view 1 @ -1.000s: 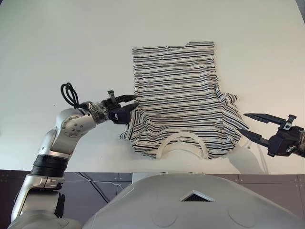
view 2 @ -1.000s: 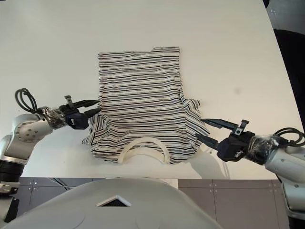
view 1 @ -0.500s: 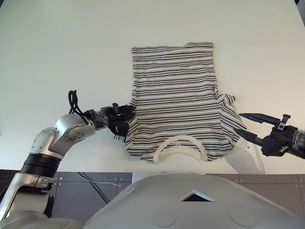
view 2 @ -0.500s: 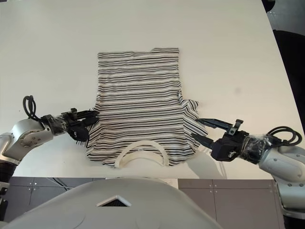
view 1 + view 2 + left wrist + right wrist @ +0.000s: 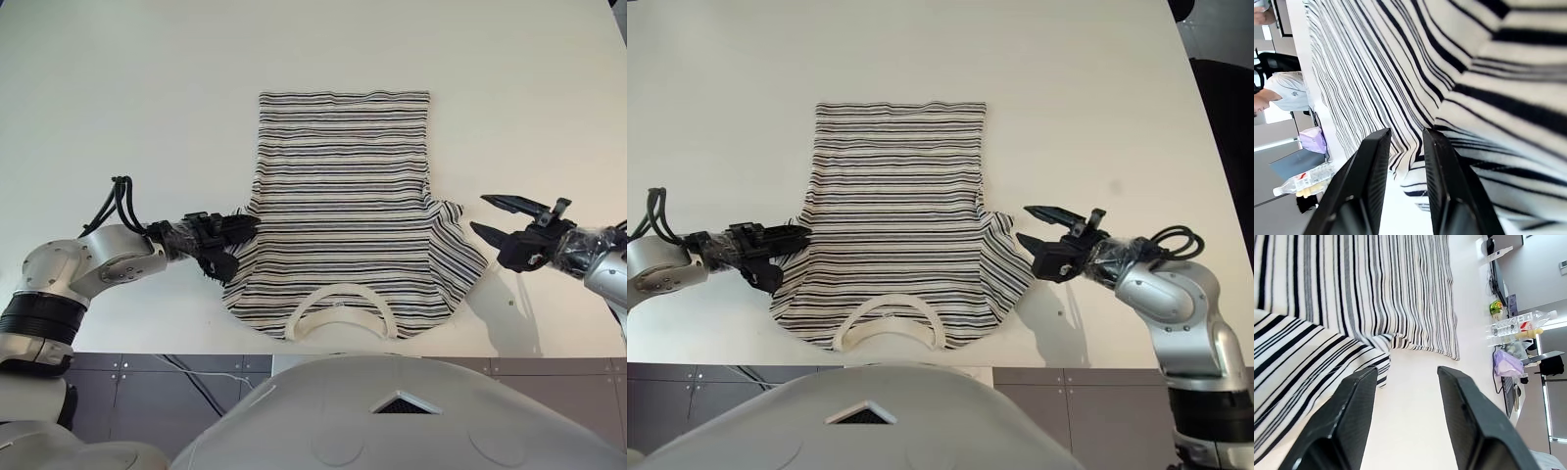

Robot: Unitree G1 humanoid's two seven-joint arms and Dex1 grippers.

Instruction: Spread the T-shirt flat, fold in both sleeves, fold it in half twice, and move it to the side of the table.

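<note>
The striped T-shirt [image 5: 343, 186] lies face up on the white tabletop [image 5: 137, 88], hem away from the robot, collar [image 5: 338, 305] close to the near edge. The left gripper [image 5: 243, 223] has its fingers drawn nearly together, at the left sleeve's edge [image 5: 240, 269]. The right gripper [image 5: 480, 213] is spread wide, just beside the rumpled right sleeve [image 5: 458, 250] but not touching it. A one-sided pull could drag the whole shirt sideways or towards that near edge. The right gripper might also shove the cloth into a bunch, or catch both layers.
</note>
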